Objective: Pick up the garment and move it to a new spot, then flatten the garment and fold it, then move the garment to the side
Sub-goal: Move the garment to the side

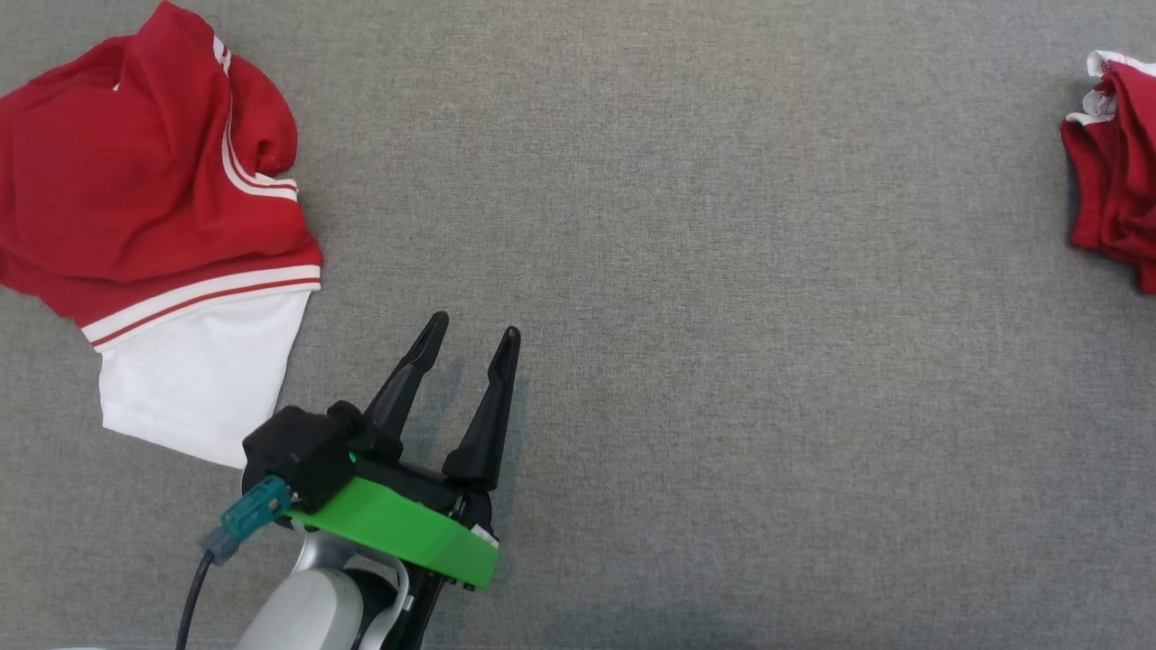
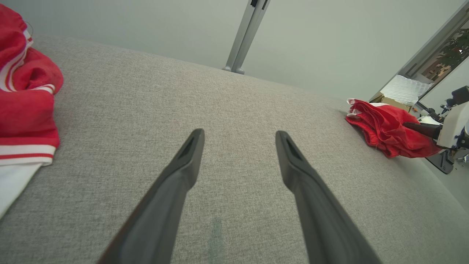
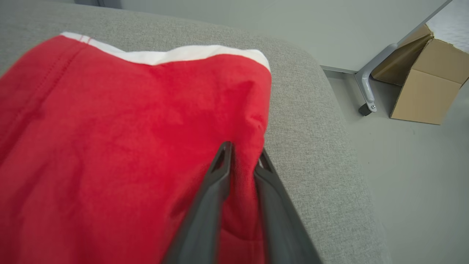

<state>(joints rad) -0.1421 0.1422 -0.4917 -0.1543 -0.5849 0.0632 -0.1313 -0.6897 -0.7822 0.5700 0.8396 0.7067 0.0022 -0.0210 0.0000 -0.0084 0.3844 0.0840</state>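
My right gripper (image 3: 244, 151) is clenched on a fold of the folded garment (image 3: 128, 146), at the surface's (image 1: 722, 361) right edge. My left gripper (image 1: 475, 325) hangs spread and empty, well apart, nearer the crumpled garment (image 1: 135, 199) at left.

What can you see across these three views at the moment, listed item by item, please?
Table: one, grey fabric top, under both garments.
Red-and-white garment: one, red with white stripes and a white panel, crumpled at the table's left.
Red garment: one, red with white trim, bunched at the table's right edge.
Cardboard box: one, brown, on the floor past the table's corner.
Metal leg: one, grey, dark caster, beside the box.
Left gripper: one, dark fingers, open above bare table.
Right gripper: one, dark fingers, close together with a fold of the red garment between them.
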